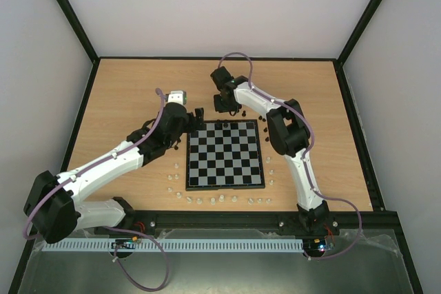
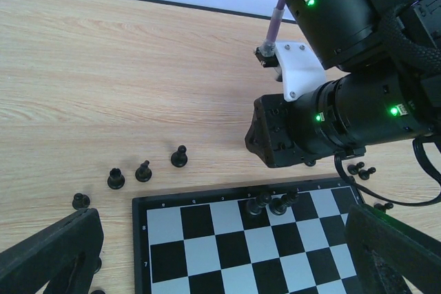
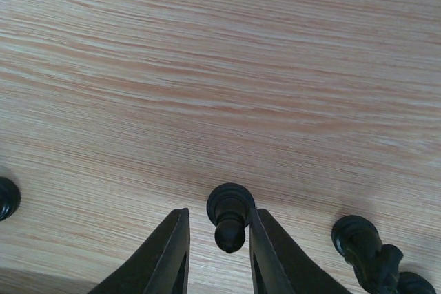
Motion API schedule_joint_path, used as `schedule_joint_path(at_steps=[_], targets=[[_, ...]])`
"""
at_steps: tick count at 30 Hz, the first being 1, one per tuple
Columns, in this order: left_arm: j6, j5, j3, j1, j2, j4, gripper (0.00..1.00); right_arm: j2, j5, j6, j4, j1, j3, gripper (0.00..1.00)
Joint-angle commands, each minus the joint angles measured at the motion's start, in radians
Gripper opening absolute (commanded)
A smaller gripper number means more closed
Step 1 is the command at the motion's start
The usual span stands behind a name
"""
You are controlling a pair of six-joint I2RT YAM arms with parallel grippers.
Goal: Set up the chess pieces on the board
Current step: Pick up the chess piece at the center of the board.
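Observation:
In the right wrist view, a black pawn [image 3: 229, 213] stands on the wood between the narrowed fingers of my right gripper [image 3: 218, 213]. The right finger [image 3: 275, 253] touches its base, while a gap remains at the left finger [image 3: 169, 253]. From above, that gripper [image 1: 231, 108] hangs just beyond the board's [image 1: 227, 185] far edge. Two black pieces [image 2: 258, 204] [image 2: 279, 204] stand on the board's [image 2: 207, 253] far row. My left gripper [image 2: 220, 256] is wide open and holds nothing, hovering over the board's far left corner [image 1: 196, 116].
Loose black pieces [image 2: 179, 157] [image 2: 143, 171] [image 2: 116, 179] stand on the wood beyond the board's left corner. More lie to the pawn's right [image 3: 362, 242] and by the board's right side [image 1: 265, 129]. Translucent white pieces [image 1: 213, 200] line the board's near edge. The right arm's wrist [image 2: 331, 122] looms close.

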Motion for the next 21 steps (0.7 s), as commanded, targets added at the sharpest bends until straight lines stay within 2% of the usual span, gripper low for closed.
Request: schedule_joint_path(at_steps=[1, 12, 21], targets=[[-0.003, -0.001, -0.008, 0.004, 0.002, 0.021, 0.99, 0.017, 0.004, -0.002, -0.056, -0.008, 0.028, 0.23], [-0.002, 0.003, -0.010, 0.004, 0.003, 0.024, 0.99, -0.021, 0.006, 0.000, -0.039, -0.008, 0.016, 0.10], [-0.003, -0.004, -0.011, 0.004, 0.001, 0.022, 0.99, -0.192, 0.011, -0.001, 0.007, -0.007, -0.104, 0.08]])
